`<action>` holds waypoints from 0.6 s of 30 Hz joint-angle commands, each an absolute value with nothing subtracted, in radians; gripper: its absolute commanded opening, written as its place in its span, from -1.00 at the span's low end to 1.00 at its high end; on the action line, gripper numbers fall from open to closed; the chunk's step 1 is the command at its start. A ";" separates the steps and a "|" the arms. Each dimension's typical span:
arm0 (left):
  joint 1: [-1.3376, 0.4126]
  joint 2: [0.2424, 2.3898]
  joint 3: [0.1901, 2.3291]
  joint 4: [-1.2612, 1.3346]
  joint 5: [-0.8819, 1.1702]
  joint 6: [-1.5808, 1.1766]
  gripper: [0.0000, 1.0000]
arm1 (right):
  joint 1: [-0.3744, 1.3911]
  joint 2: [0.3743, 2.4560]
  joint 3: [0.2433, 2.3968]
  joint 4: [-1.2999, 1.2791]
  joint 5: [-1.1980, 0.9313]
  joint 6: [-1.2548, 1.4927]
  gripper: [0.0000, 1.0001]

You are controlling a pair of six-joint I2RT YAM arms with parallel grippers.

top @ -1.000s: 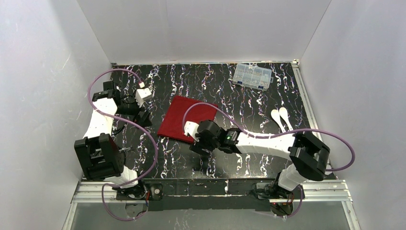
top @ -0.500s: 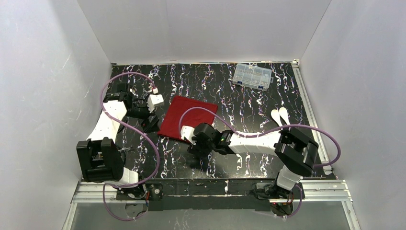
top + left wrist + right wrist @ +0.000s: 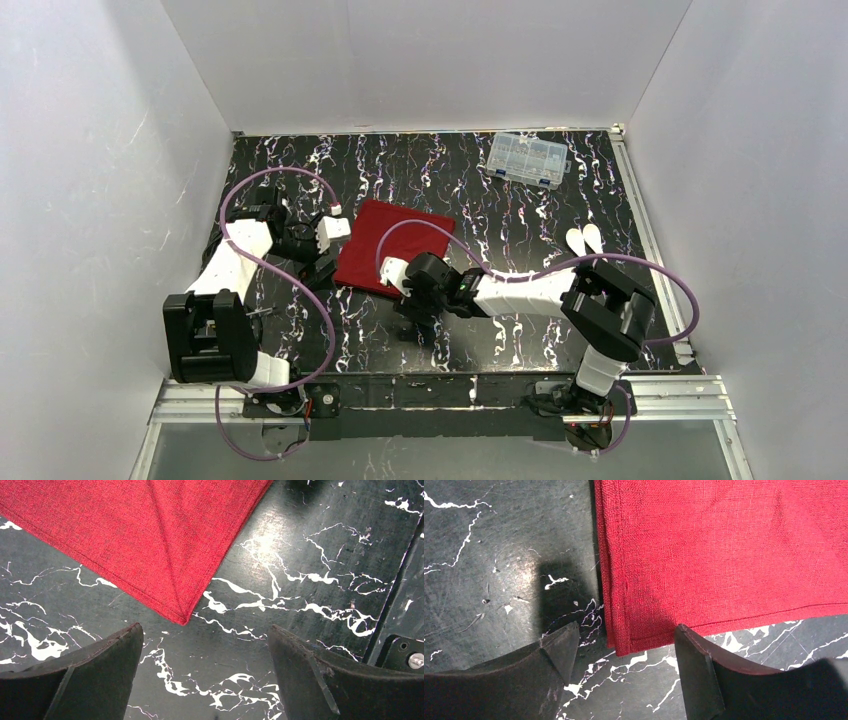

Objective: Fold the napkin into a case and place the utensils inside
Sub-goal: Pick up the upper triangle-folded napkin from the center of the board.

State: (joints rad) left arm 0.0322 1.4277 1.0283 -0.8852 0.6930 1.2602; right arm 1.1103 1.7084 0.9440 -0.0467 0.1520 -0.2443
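The deep red napkin (image 3: 395, 243) lies flat on the black marbled table, slightly rotated. My left gripper (image 3: 325, 272) hovers open just off its near-left corner. In the left wrist view that corner (image 3: 184, 619) points toward the open gripper (image 3: 205, 645), with bare table between the fingers. My right gripper (image 3: 405, 305) is open at the napkin's near corner. In the right wrist view the hemmed corner (image 3: 624, 647) lies between the fingertips of the gripper (image 3: 626, 637), untouched. Two white utensils (image 3: 585, 240) lie side by side at the right, partly behind the right arm.
A clear plastic compartment box (image 3: 525, 158) stands at the back right. White walls enclose the table on three sides. A purple cable (image 3: 440, 230) from the right arm arcs over the napkin. The right arm's elbow (image 3: 610, 305) sits near the utensils.
My left gripper has moved right, up to the napkin's near-left corner. The right gripper has slid left and nearer along the near edge to the corner, its jaws a little narrower.
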 commanded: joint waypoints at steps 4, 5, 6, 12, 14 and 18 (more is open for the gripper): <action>0.026 1.384 1.011 -0.893 0.716 1.346 0.83 | 1.103 1.755 0.948 -0.014 0.172 -0.256 0.44; 0.026 1.379 1.001 -0.892 0.722 1.370 0.83 | 1.103 1.764 0.953 -0.018 0.170 -0.258 0.39; 0.026 1.373 0.991 -0.892 0.726 1.397 0.84 | 1.102 1.772 0.959 -0.025 0.167 -0.260 0.35; 0.016 1.383 0.990 -0.872 0.744 1.451 0.86 | 1.097 1.822 0.983 -0.059 0.172 -0.259 0.02; 0.014 1.399 1.005 -0.871 0.744 1.452 0.84 | 1.096 1.824 0.976 -0.054 0.183 -0.250 0.00; 0.014 1.401 0.999 -0.862 0.746 1.491 0.82 | 1.086 1.816 0.954 -0.042 0.172 -0.224 -0.10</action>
State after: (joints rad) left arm 0.0174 1.4033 0.9867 -0.8593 0.7040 1.4349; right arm 1.1034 1.7767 0.9871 0.0082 0.1562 -0.2394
